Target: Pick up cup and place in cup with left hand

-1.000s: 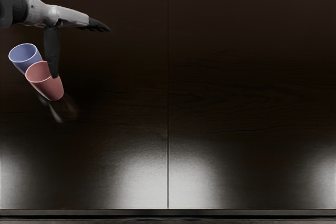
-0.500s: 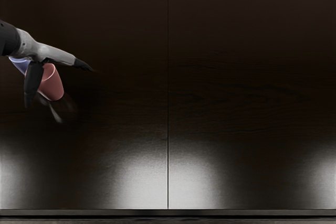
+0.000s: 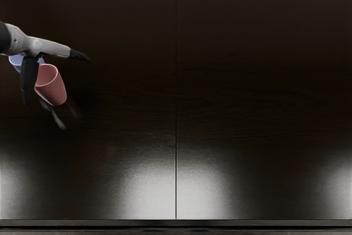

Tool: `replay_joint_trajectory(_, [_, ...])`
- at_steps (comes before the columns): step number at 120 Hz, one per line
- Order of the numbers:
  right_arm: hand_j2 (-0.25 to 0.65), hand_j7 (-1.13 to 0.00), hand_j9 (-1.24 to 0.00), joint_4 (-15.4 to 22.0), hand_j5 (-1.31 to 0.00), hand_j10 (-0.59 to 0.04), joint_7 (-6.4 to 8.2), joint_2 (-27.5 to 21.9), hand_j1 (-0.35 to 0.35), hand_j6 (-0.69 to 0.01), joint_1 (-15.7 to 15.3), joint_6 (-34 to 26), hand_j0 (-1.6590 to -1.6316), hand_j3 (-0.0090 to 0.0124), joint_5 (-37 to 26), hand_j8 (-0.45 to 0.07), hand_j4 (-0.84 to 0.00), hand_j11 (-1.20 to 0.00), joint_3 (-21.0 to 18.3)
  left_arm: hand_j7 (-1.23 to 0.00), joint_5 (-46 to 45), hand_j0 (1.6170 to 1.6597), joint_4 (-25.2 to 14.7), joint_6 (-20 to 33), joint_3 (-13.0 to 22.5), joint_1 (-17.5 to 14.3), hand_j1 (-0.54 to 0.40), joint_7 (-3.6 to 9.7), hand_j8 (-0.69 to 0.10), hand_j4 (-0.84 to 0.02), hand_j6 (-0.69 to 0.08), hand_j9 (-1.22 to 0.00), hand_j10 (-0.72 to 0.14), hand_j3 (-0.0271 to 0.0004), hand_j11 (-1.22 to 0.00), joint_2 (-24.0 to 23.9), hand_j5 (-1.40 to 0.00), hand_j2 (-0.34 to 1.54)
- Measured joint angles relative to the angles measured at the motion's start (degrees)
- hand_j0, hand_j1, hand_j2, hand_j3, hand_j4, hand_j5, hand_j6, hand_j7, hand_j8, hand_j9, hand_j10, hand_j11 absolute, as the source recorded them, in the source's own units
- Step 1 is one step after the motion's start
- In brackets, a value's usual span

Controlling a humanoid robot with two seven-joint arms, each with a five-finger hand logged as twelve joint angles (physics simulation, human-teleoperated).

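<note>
The left hand (image 3: 47, 47) is released, fingers extended, partly hiding the blue cup (image 3: 16, 63). Just beside it, at the table's left, the pink cup (image 3: 53, 88) stands mouth up, long axis vertical; tabletop (image 3: 247, 114) stretches right.

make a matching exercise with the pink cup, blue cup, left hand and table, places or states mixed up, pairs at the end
Column one
1. pink cup
2. blue cup
3. left hand
4. table

Column two
A. dark, with a thin line running down its middle
B. only a small part shows, the rest hidden from view
C. grey and black, with its fingers spread
D. rim and much of its side in plain view

Right pairs: 1-D, 2-B, 3-C, 4-A
</note>
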Motion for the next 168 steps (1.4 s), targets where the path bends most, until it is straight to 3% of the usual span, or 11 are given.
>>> replay_joint_trajectory(29, [0.0, 0.0, 0.0, 0.0, 0.0, 0.0, 0.0, 0.0, -0.349, -0.001, 0.02, -0.01, -1.6581, 0.0, 0.0, 0.0, 0.0, 0.0, 0.01, -0.03, 2.41, 1.6581, 0.82, 5.27, 1.78, 0.82, 0.326, -0.83, -0.024, -0.024, -0.025, -0.03, -0.023, 0.0, -0.03, 0.0, -0.03, 0.0])
replay_joint_trajectory(92, [0.0, 0.0, 0.0, 0.0, 0.0, 0.0, 0.0, 0.0, -0.349, -0.001, 0.01, -0.01, -1.6581, 0.0, 0.0, 0.0, 0.0, 0.0, 0.0, -0.04, 2.66, 1.6581, 1.33, 17.64, 9.02, 1.17, 0.315, -0.97, -0.034, -0.033, -0.034, -0.04, -0.032, 0.0, -0.04, 0.44, -0.04, 0.01])
replay_joint_trajectory(168, [0.0, 0.0, 0.0, 0.0, 0.0, 0.0, 0.0, 0.0, -0.349, -0.001, 0.02, -0.01, -1.6581, 0.0, 0.0, 0.0, 0.0, 0.0, 0.03, -0.11, 2.42, 1.6581, 1.17, 25.8, 10.0, 5.81, 0.245, -0.86, -0.093, -0.092, -0.093, -0.11, -0.091, 0.0, -0.11, 0.27, -0.12, 0.02])
